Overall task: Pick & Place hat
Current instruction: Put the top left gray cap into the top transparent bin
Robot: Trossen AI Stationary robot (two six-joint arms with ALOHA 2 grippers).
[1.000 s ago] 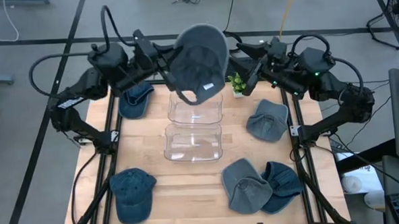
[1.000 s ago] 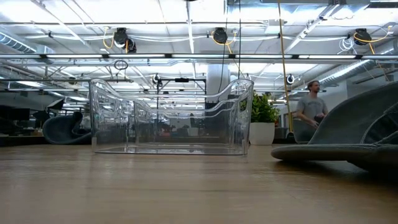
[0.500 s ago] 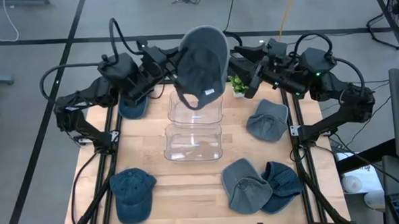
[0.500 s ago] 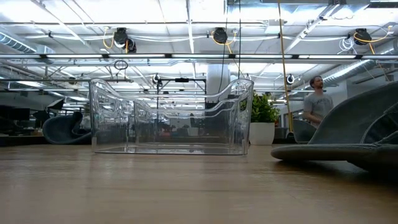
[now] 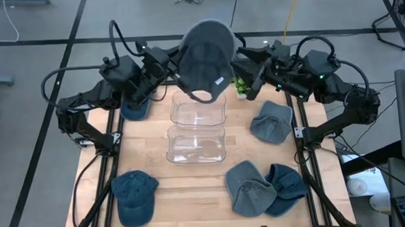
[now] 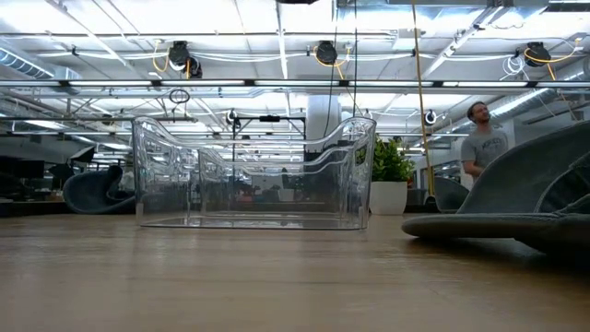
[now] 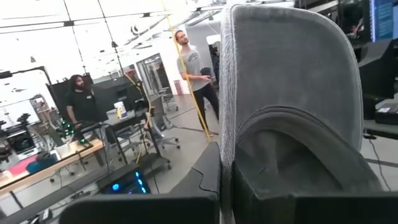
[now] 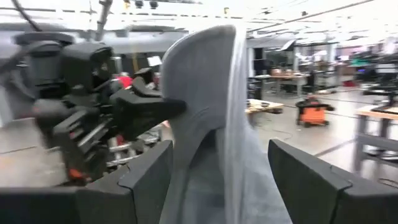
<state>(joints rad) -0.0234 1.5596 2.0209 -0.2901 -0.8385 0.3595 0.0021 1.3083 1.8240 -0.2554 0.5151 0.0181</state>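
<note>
A grey cap (image 5: 203, 55) hangs high in the air over the far clear bin (image 5: 198, 112), between both arms. My left gripper (image 5: 173, 65) is at the cap's left side and is shut on it (image 7: 225, 168). My right gripper (image 5: 244, 74) is at the cap's right side and is open. In the right wrist view its fingers (image 8: 221, 149) stand wide apart on either side of the cap's edge (image 8: 211, 93). Neither gripper shows in the low view. My left gripper pinches the cap's rim edge (image 7: 225, 155) on the cap's left side between its two fingers, coming level from the table's left. The cap is lifted clear of everything and stands up beyond the fingers, its hollow inside (image 7: 292, 155) turned toward the wrist camera.
A second clear bin (image 5: 195, 144) sits nearer. Other caps lie on the table: blue at far left (image 5: 137, 102) and near left (image 5: 134, 195), grey at right (image 5: 271, 121), grey (image 5: 248, 187) and blue (image 5: 286, 185) near right. A small plant (image 5: 241, 84) stands by the far bin. A person (image 6: 479, 138) walks in the room beyond.
My left arm has turned a little, staying in about the same place. The cap has turned slightly in the hold. My right gripper has stayed by the cap's right side.
</note>
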